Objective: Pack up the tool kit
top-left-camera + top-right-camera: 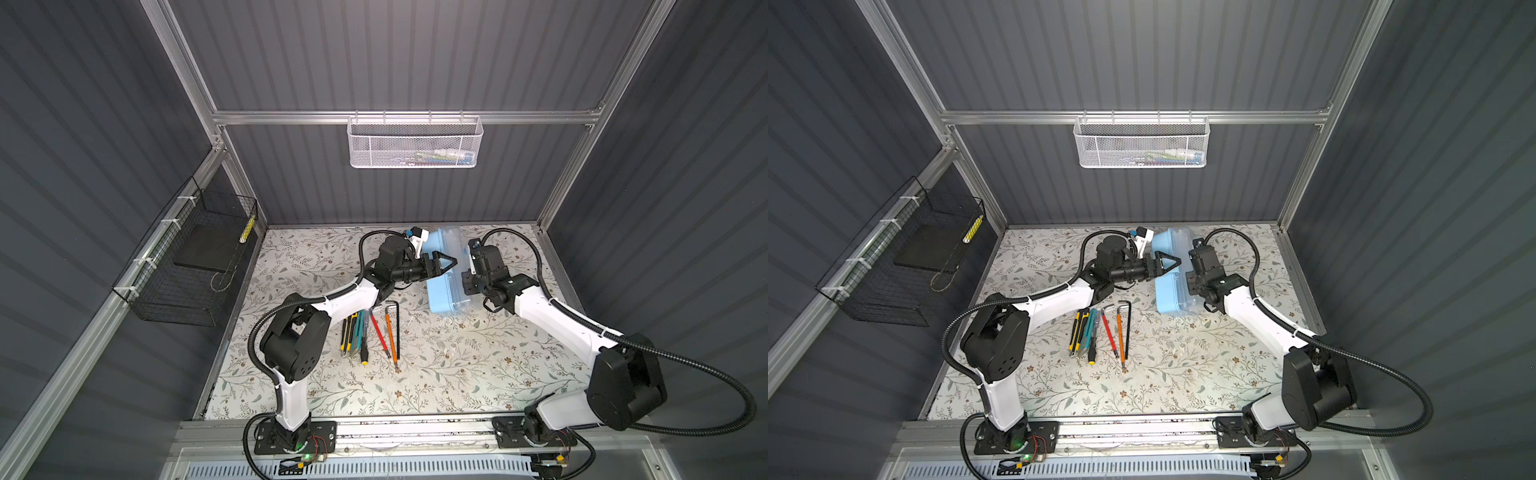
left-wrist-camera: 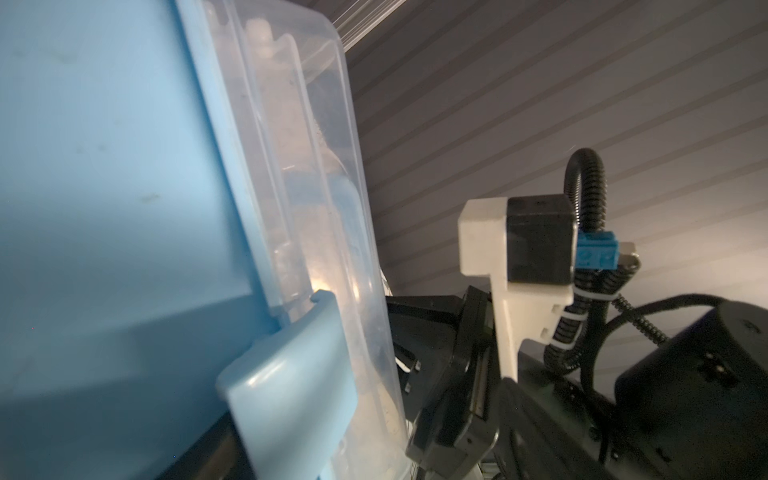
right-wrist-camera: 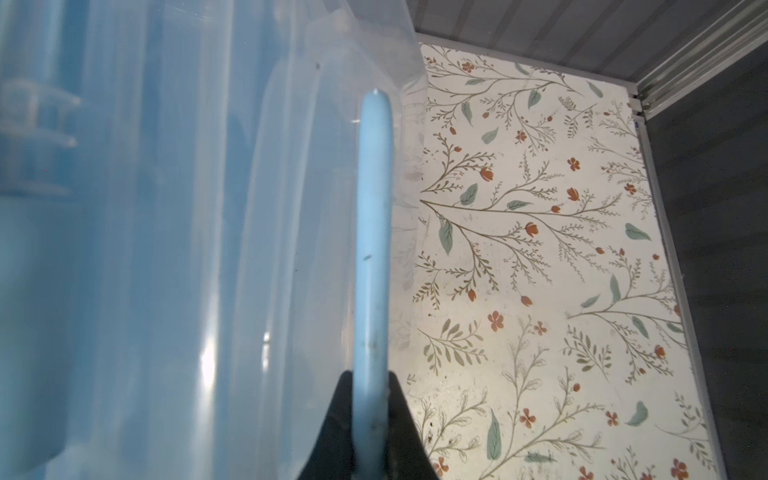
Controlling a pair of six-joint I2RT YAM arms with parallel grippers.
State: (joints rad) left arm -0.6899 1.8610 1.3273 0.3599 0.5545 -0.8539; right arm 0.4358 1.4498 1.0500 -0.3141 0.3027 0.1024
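Standing on edge at the worktop's (image 1: 457, 365) far centre-right, the tool kit (image 1: 442, 291) runs its long axis near to far, clear lid (image 2: 316, 166) facing right; our right hand (image 3: 371, 419) is clamped on its pale-blue handle (image 3: 372, 249); our left hand (image 1: 451, 262), jaws apart, is at its blue base (image 2: 104, 166); floral worktop, ribbed grey walls (image 1: 395, 62) around.

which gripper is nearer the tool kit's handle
Right. The right gripper is shut on the handle of the tool kit; the left gripper is open at the kit's opposite, blue side.
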